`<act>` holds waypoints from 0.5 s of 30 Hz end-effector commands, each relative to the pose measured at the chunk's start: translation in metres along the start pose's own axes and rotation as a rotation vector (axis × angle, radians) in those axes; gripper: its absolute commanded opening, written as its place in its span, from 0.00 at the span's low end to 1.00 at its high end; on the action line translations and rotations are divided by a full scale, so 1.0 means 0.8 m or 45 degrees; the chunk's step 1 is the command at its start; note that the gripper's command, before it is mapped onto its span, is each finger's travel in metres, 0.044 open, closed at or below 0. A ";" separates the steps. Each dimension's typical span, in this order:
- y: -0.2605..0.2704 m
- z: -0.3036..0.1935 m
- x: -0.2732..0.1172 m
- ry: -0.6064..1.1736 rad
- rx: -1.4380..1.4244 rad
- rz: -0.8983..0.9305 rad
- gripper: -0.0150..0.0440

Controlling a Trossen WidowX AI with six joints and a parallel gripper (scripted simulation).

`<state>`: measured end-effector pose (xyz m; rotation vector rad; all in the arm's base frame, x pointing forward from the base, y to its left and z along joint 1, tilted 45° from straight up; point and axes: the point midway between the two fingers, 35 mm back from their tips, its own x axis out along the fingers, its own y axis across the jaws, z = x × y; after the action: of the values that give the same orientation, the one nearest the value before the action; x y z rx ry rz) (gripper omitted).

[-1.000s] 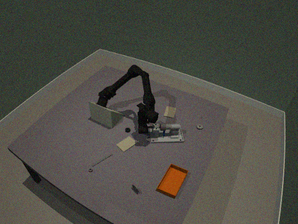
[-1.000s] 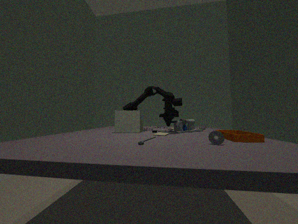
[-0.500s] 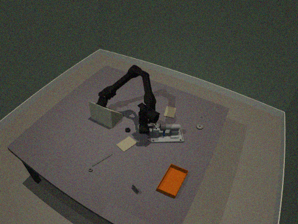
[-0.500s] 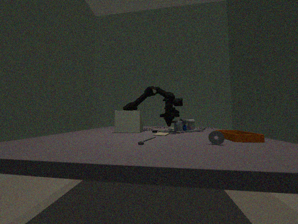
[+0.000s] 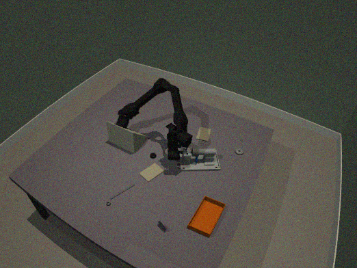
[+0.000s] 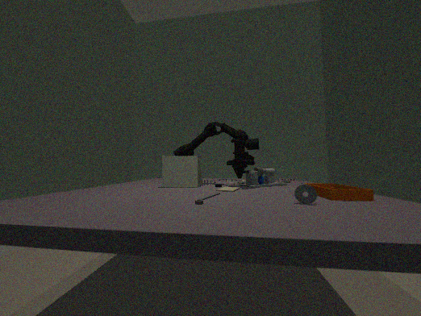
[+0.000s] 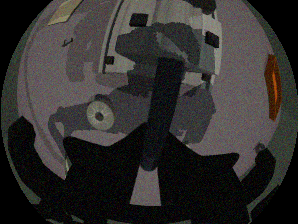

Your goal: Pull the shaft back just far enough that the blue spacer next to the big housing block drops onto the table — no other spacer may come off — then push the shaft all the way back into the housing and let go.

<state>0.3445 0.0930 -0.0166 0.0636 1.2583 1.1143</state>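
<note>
My gripper (image 5: 173, 158) (image 6: 239, 176) (image 7: 150, 127) points down at the left end of the assembly, shut on the near end of the dark shaft (image 7: 167, 105). The shaft runs up the wrist view toward the assembly; its far end is hidden in shadow. The pale baseplate (image 5: 203, 168) (image 7: 119, 66) carries a smaller pale support (image 5: 185, 158) and the big housing block (image 5: 209, 153). The blue spacer (image 5: 196, 159) (image 6: 260, 179) shows between them; whether it still hangs on the shaft is too small to tell. Other spacers on the shaft cannot be made out.
A pale ring (image 7: 93, 115) lies left of the shaft. An orange tray (image 5: 206, 217) (image 6: 351, 194) (image 7: 272, 95), a grey disc (image 5: 162, 226) (image 6: 298, 194), a thin rod (image 5: 122, 192) (image 6: 210, 197), a black cap (image 5: 152, 155) and a cream pad (image 5: 152, 171) stand around.
</note>
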 end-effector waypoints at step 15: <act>-0.002 0.013 -0.002 -0.011 -0.004 -0.006 0.25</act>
<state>0.3488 0.0959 -0.0144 0.0641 1.2578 1.1149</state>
